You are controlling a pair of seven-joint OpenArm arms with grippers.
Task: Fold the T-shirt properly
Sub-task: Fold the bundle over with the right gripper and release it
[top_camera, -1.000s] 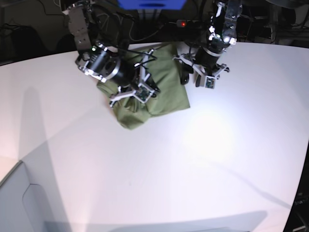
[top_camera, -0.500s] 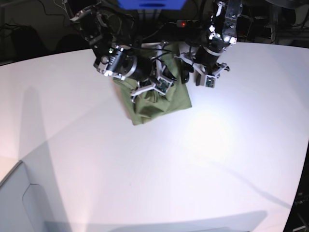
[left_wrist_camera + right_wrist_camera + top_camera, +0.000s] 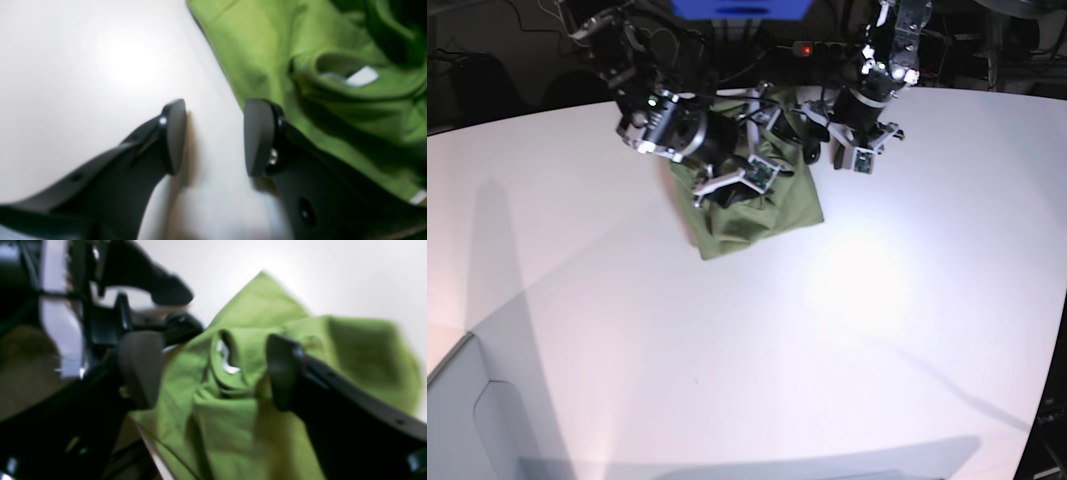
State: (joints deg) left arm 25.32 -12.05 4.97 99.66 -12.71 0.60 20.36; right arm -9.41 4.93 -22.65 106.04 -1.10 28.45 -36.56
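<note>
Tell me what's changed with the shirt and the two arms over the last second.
The right gripper carried the T-shirt's side across toward the left arm, narrowing the bundle, then opened and let go. The left gripper stayed open over the table beside the shirt's edge.

both arms sit up top in the base view, right gripper (image 3: 213, 370) at upper left-centre with jaws spread wide (nothing between them), left gripper (image 3: 213, 136) at upper right-centre, jaws parted too, angled downward
</note>
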